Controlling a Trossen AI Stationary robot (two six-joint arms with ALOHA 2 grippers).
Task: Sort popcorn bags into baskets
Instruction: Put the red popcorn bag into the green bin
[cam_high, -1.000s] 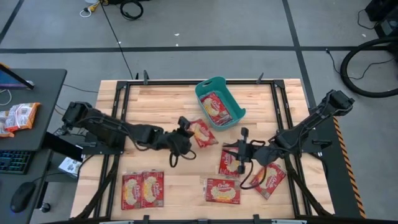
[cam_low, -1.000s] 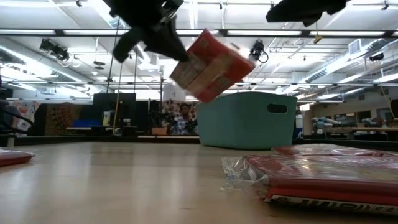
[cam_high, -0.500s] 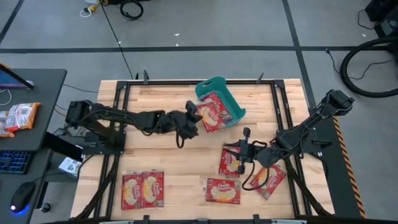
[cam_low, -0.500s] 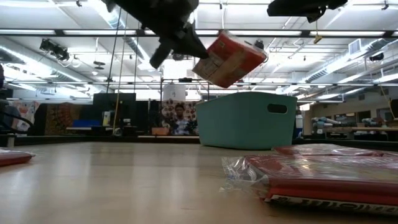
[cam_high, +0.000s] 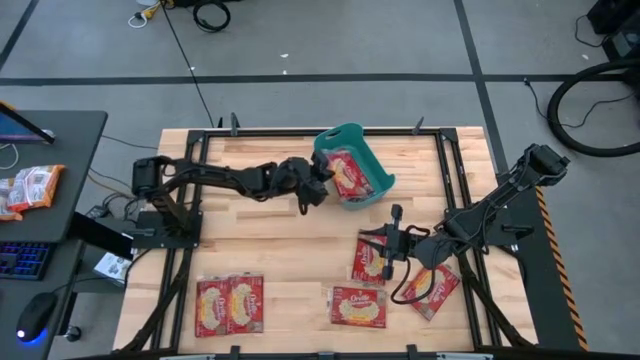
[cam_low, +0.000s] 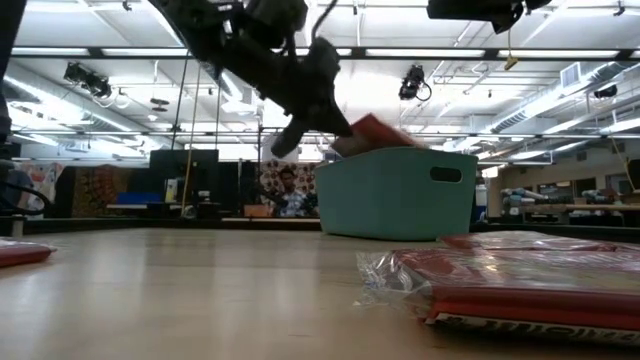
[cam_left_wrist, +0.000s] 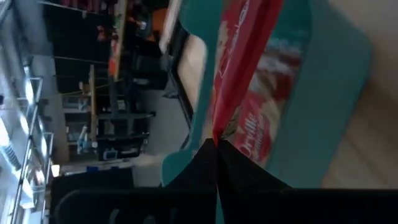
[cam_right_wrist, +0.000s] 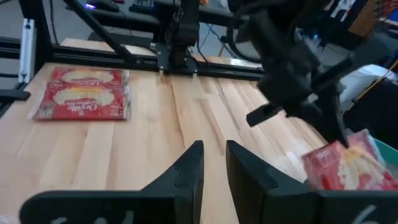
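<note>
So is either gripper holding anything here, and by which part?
The left gripper pinches a popcorn bag by one edge, over the teal basket. The right gripper holds nothing.

Left gripper (cam_high: 318, 186) has travelled from mid-table toward the far edge, arm now stretched out, and stands at the near rim of the teal basket (cam_high: 378, 188). The popcorn bag (cam_low: 385, 133) it carries, a second ago tilted in the air well short of the basket, has dropped so that its far end sits inside the basket's walls.
</note>
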